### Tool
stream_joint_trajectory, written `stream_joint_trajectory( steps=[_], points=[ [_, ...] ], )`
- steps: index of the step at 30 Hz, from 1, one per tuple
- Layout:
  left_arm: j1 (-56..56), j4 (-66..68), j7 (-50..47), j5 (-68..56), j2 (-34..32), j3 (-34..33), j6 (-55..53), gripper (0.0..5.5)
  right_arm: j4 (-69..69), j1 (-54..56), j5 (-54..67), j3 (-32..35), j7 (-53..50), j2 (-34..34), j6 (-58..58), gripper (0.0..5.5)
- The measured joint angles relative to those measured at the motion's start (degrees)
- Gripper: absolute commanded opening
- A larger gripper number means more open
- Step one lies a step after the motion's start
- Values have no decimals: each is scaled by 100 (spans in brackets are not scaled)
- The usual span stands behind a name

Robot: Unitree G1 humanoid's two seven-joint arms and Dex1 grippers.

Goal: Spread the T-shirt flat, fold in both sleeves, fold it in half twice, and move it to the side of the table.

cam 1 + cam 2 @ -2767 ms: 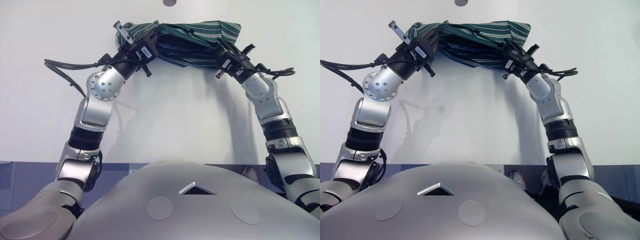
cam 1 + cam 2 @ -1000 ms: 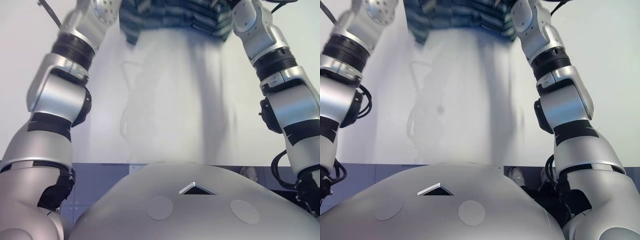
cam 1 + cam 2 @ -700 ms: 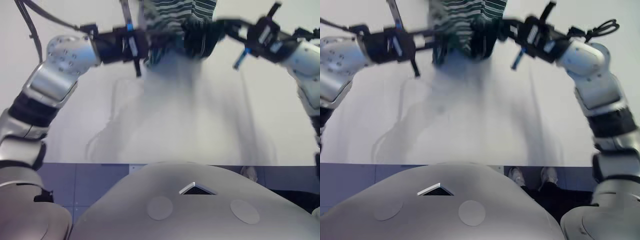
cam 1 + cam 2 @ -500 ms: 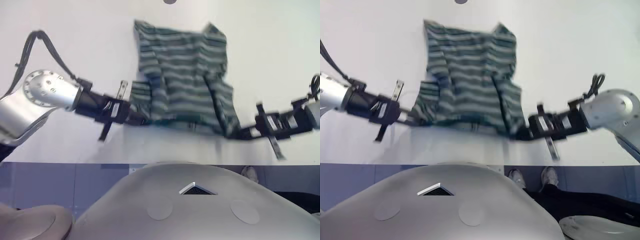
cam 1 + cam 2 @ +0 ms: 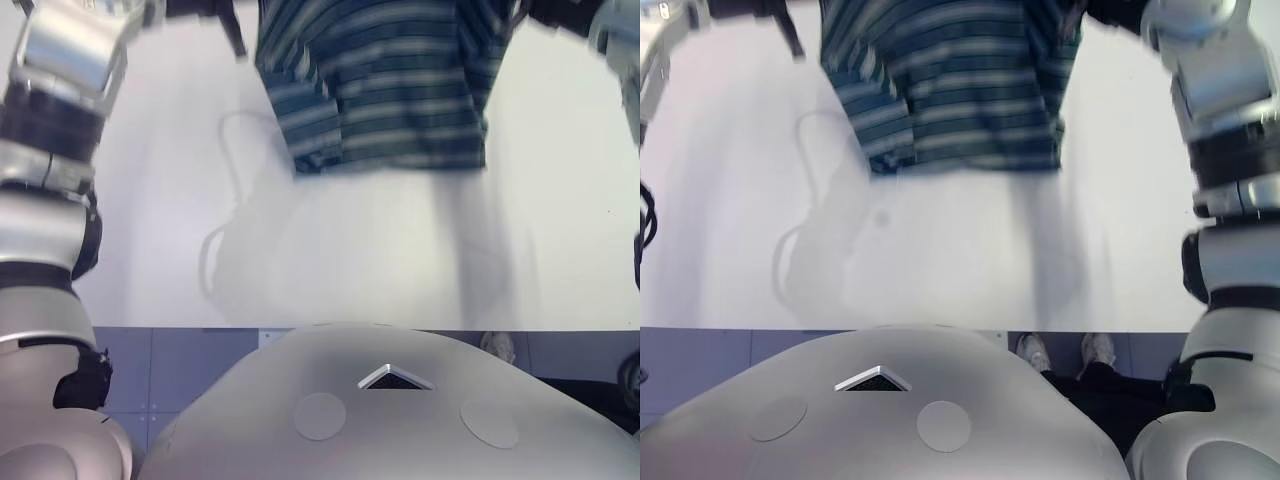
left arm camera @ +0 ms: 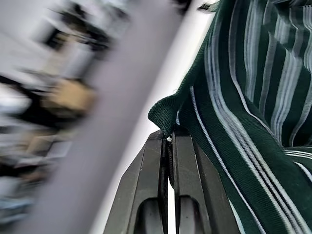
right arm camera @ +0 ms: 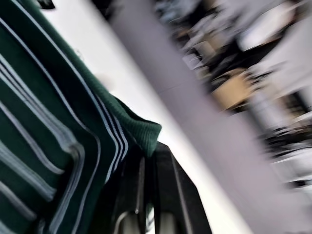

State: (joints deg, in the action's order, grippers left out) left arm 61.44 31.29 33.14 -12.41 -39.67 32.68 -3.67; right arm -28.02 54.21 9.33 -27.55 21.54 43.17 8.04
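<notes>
The dark green T-shirt with pale stripes hangs in the air over the far half of the white table, its lower edge bunched at the left. Both arms are raised at the top of the eye views, the left arm and the right arm each at one upper corner of the cloth. In the left wrist view my left gripper is shut on a ribbed edge of the T-shirt. In the right wrist view my right gripper is shut on another ribbed edge of the T-shirt.
The table's near edge runs across the eye views, with grey floor below it. The shirt and arms cast shadows on the tabletop under the cloth.
Half a second ago the arms were low and wide near the table's front with the shirt lying spread. Both arms have swung up and away, lifting the shirt off the table.
</notes>
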Motion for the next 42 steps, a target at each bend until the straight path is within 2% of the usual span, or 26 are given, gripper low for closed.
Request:
stream_joint_trajectory(
  steps=[2, 4, 6, 8, 10, 13, 15, 18, 21, 26, 28, 31, 35, 37, 39, 40, 42],
  points=[
    [1083, 1011, -985, 736, 233, 35, 849, 0, -546, 893, -889, -16, -984, -178, -909, 4],
    [1785, 1636, -1819, 1468, 228, 16, 2007, 0, -594, 1309, -1917, -5, -1882, -112, -2197, 4],
    [1892, 2015, -1975, 1985, 157, -5, 3312, 0, -476, 1212, -2655, -118, -2071, 8, -3519, 4],
    [1052, 2267, -965, 2104, 161, 172, 4180, 0, -196, 225, -2880, -620, -1191, 145, -4453, 4],
    [-279, 2122, 596, 1779, 156, 424, 4209, 0, 164, -938, -2614, -1085, 36, 366, -4498, 4],
    [-1634, 797, 2317, 885, -14, 682, 3485, 0, 1086, -1864, -1940, -1369, 1461, 748, -4043, 4],
    [-2359, -489, 3377, 124, -407, 750, 2594, 0, 2034, -2501, -1262, -1489, 2586, 1280, -3447, 4],
    [-3121, -2316, 4258, -821, -1118, 636, 1159, 0, 3403, -3263, -155, -1477, 3816, 2031, -2315, 4],
    [-4268, -3993, 4557, -1441, -2065, 364, -24, 0, 4497, -4305, 968, -1075, 4481, 3017, -1243, 4],
    [-6215, -5911, 3971, -2432, -2818, -326, -956, 0, 5036, -5964, 2318, -114, 4433, 4157, -670, 4],
    [-6822, -6387, 3133, -2884, -2509, -611, -1330, 46, 5243, -6194, 2490, 260, 4014, 3916, -309, 50],
    [-6912, -6580, 2369, -3734, -2010, -1244, -1854, 103, 5766, -6139, 3104, 758, 3862, 3736, 466, 110],
    [-6835, -6724, 2301, -4161, -2014, -1888, -2365, 182, 5720, -6120, 3751, 1514, 4406, 3821, 1232, 198],
    [-6969, -6934, 2382, -4424, -2054, -2098, -2588, 216, 5526, -6137, 3754, 1808, 4728, 3841, 1313, 224],
    [-6889, -6965, 1926, -4383, -1686, -2262, -2600, 255, 5181, -6071, 3174, 1958, 4616, 3629, 1140, 224],
    [-6690, -6752, 1434, -3860, -1278, -2222, -2474, 266, 4918, -5935, 2631, 1930, 4361, 3368, 920, 224],
    [-6423, -6273, 834, -2933, -871, -2099, -2189, 266, 4615, -5863, 1880, 1813, 4002, 3018, 526, 224]
  ],
)
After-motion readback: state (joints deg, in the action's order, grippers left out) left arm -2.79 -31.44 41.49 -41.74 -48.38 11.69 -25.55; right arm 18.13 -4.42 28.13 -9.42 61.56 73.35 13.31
